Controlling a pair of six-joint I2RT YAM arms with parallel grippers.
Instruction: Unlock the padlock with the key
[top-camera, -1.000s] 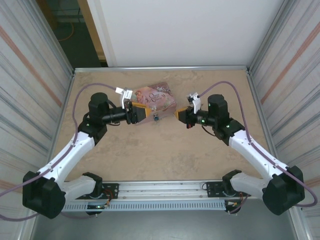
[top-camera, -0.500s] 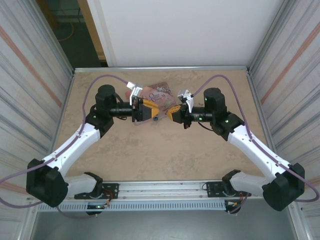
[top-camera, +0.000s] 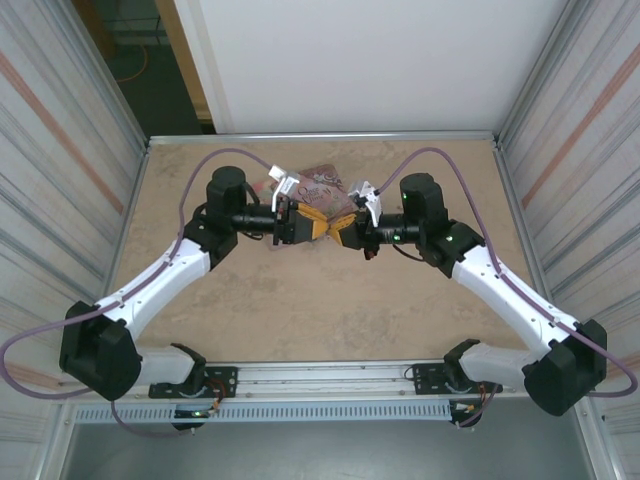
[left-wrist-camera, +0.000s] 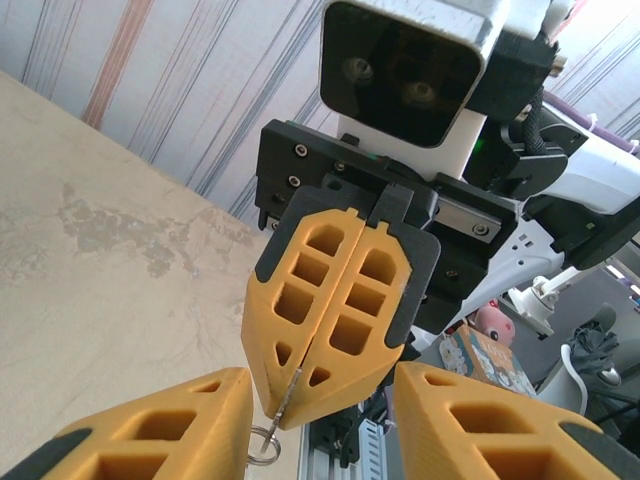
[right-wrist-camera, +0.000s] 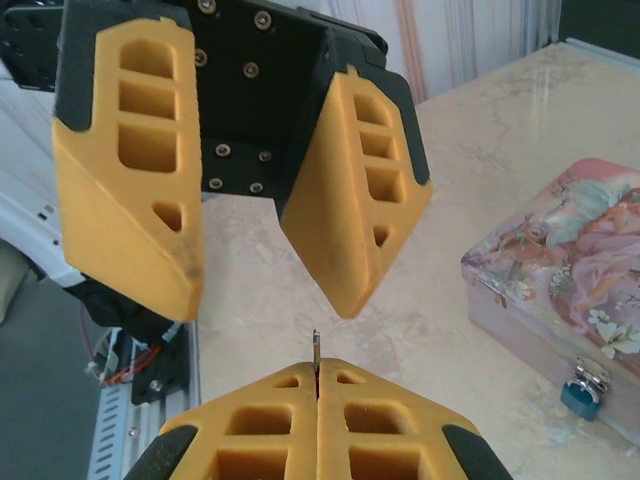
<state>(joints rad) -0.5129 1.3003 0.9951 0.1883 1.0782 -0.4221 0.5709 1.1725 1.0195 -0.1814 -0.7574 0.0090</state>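
Observation:
My right gripper (right-wrist-camera: 318, 372) is shut on the key (right-wrist-camera: 316, 346), whose thin metal tip sticks out past its fingertips. In the left wrist view the key (left-wrist-camera: 289, 396) hangs out of the right gripper (left-wrist-camera: 300, 385) with a small ring (left-wrist-camera: 262, 446) on it. My left gripper (right-wrist-camera: 265, 300) faces it tip to tip, open, its two fingers (left-wrist-camera: 150, 430) on either side of the key end without touching. From above, the left gripper (top-camera: 312, 222) and right gripper (top-camera: 336, 228) meet over the table. The blue padlock (right-wrist-camera: 578, 396) hangs on the front of the pink tin (right-wrist-camera: 570, 270).
The pink tin (top-camera: 322, 186) lies on the beige table (top-camera: 300, 310) just behind the two grippers. Striped walls close in both sides, and a rail (top-camera: 320, 385) with the arm bases runs along the near edge.
Both arms have swung inward until the grippers meet in front of the tin. The left gripper's jaws have narrowed. The right gripper has stayed shut on the key.

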